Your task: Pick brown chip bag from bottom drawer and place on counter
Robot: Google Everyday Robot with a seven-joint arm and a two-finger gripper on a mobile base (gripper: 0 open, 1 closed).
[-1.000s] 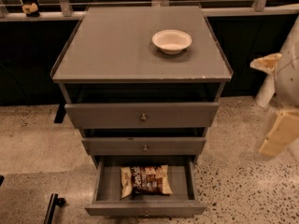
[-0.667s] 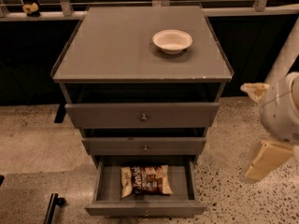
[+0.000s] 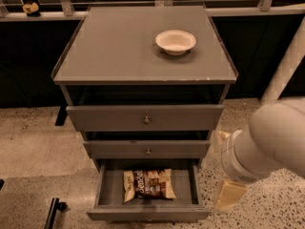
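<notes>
beside the cabinet, whose counter (image 3: 109,46) carries a white bowl (image 3: 176,41), the arm (image 3: 271,142) is now brought lower and nearer than a second ago. the brown chip bag (image 3: 148,184) is left untouched in the open bottom drawer (image 3: 143,213). the gripper (image 3: 230,195) is held just right of that drawer; it is fully open. the reach is judged barely begun.

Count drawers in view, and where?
3: top drawer, middle drawer, bottom drawer pulled open holding the brown chip bag. The gripper hangs right of the bottom drawer.

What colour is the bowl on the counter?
Bowl is cream-white, in camera view; gripper hangs beside bottom drawer.
</notes>
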